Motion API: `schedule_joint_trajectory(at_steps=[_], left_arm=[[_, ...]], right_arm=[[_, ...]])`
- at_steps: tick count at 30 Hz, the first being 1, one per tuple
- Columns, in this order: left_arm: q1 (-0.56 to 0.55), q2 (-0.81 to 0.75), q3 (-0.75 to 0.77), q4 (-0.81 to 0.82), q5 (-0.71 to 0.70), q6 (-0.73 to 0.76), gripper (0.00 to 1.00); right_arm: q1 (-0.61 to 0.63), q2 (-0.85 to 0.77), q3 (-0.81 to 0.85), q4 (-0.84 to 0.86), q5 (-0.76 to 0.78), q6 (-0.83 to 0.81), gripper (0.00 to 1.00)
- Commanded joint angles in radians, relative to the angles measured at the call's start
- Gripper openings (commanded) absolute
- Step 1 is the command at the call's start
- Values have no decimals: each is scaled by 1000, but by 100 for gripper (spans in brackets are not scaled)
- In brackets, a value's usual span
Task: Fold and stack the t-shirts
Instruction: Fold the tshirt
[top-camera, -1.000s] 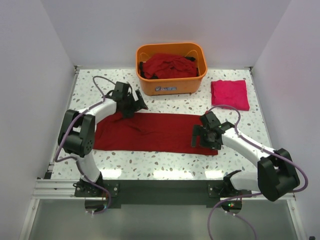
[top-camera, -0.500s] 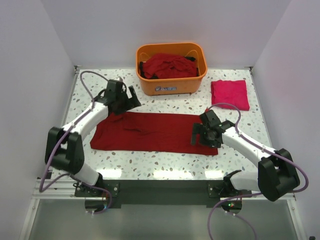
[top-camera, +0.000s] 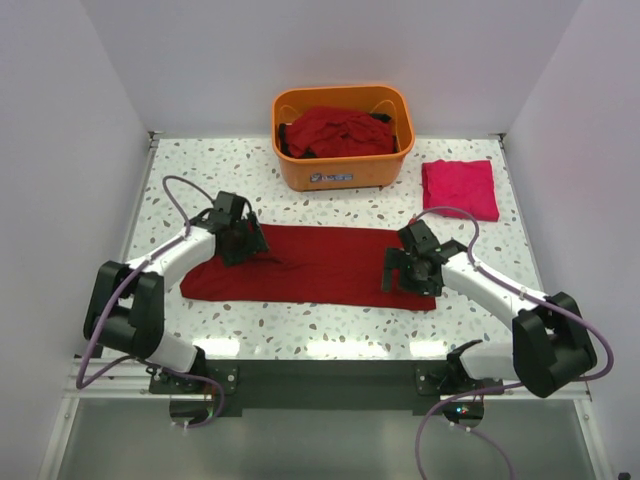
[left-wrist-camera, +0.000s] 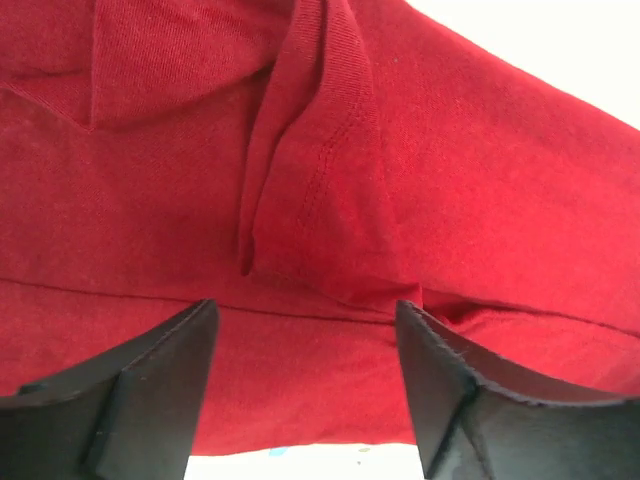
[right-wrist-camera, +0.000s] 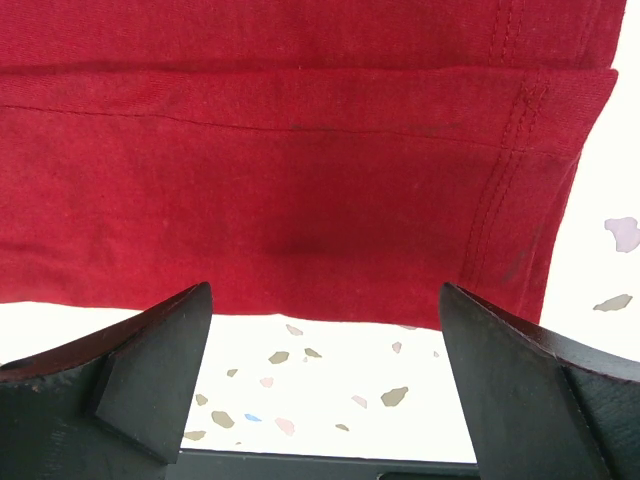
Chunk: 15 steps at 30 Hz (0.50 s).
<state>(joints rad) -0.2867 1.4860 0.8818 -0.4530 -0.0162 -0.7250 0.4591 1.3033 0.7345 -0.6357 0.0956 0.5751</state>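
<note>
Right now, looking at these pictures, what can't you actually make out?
- Top view: how many dark red shirts lie in the orange plastic tub; they are heaped, and its wall hides the lower ones.
- Top view: the tub's small label, too small to read.
- Top view: cloth of the spread dark red t-shirt beneath the left tool and right tool.
- Wrist views: frame edges cut that shirt off.

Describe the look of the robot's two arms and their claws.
Both the left arm and right arm have white links, bulky black joints and a looping lilac cable. The left claw and right claw are each a pair of black wedges. No markings are readable.
</note>
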Motion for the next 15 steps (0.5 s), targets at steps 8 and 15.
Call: schedule_joint_trajectory(at_steps=[8,15], left_arm=[[6,106,32,91,-22,-19,53],[6,109,36,116,10,-28,32]], right_arm=[[1,-7,11,-9,29,-11,99],[1,-33,-3,-15,39,-3,99]])
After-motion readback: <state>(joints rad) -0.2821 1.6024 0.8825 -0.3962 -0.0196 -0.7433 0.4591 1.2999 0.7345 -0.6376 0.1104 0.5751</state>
